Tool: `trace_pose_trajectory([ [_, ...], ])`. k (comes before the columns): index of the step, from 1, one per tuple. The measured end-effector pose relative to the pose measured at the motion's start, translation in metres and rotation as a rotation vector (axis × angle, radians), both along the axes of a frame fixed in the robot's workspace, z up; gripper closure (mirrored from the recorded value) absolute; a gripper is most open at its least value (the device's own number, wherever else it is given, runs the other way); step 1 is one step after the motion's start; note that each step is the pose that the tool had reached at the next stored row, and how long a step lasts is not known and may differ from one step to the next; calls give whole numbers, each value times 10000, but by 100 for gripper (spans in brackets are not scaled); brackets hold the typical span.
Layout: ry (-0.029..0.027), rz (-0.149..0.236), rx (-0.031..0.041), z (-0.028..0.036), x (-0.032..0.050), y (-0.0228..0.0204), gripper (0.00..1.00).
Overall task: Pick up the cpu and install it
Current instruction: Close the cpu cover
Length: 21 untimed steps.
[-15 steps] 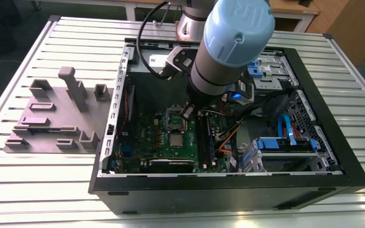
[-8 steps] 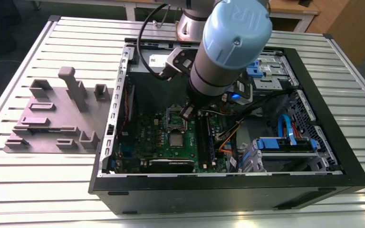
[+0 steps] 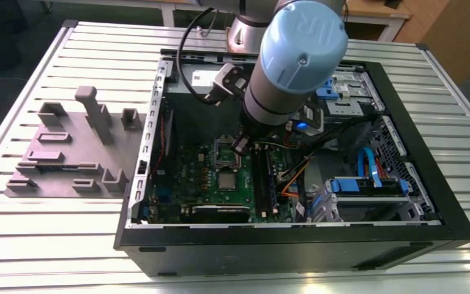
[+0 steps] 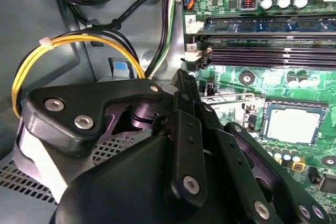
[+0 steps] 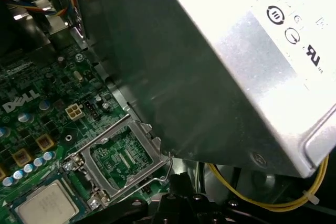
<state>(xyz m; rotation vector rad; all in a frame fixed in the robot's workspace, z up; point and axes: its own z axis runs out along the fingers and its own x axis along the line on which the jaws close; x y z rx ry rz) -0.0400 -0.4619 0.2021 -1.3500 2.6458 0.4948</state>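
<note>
We see the cpu (image 3: 227, 180) lying flat, shiny top up, in its socket on the green board (image 3: 194, 171). It is square, with no longer side. The end effector (image 3: 241, 146) hangs near it and apart from it; it is shut, and we cannot tell whether it grips anything. The open computer case (image 3: 300, 251) rests on a slatted metal desk (image 3: 71, 245). The first wrist view adds the socket's frame (image 5: 123, 156), tipped open beside the chip.

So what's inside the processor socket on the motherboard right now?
The cpu lies in the socket with its silver top showing. The retention frame is swung open beside it. Whatever lies beneath the cpu is covered by it.
</note>
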Motion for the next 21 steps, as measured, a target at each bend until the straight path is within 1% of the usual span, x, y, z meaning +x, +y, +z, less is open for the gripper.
trace_pose_trajectory([
  [5,1,1,32,-27,0,11,89],
  [8,1,0,45,-47,-1,29,89],
  [10,1,2,68,-54,0,37,89],
  [13,0,1,107,-68,-6,43,89],
  [16,1,2,127,-82,-15,46,89],
  [21,1,7,137,-91,-41,47,89],
])
